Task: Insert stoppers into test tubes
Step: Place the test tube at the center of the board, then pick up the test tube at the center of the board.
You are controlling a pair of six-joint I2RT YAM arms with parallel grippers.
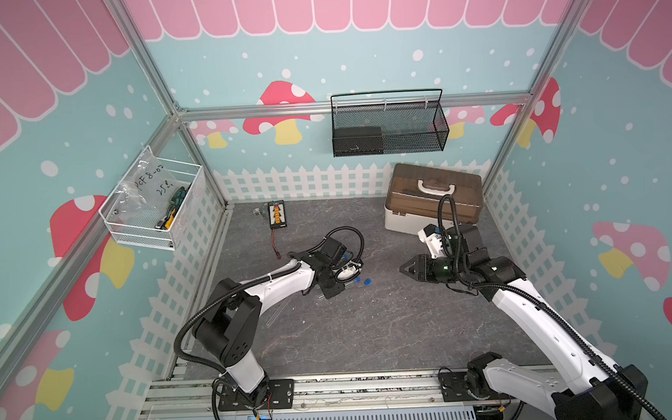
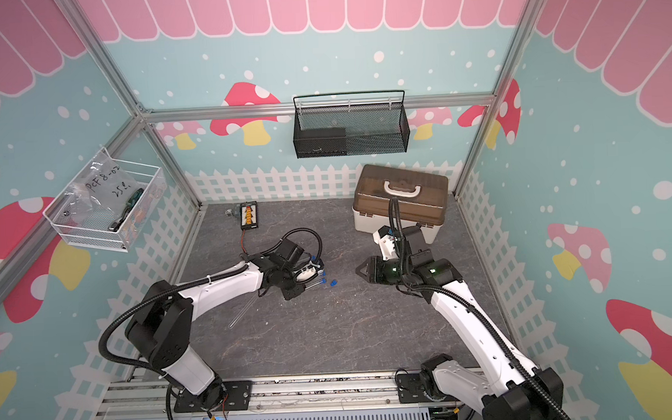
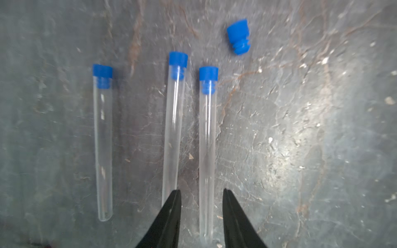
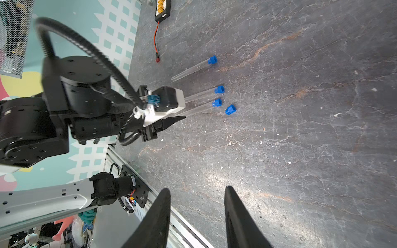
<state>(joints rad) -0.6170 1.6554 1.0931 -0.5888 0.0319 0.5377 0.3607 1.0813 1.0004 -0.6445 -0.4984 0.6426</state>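
Left jaws apart, stoppered tube (image 3: pixel 207 150) between

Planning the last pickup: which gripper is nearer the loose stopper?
Left. The left gripper hovers over a capped tube next to the loose stopper; the right gripper hangs farther off.

The left arm (image 1: pixel 275 281) and right arm (image 1: pixel 519 316) wear white shells over black joints, each trailed by a ribbed black hose (image 4: pixel 90 49). The left hand (image 3: pixel 200 190) and right hand (image 4: pixel 197 187) have tapered black fingers (image 4: pixel 154 225).
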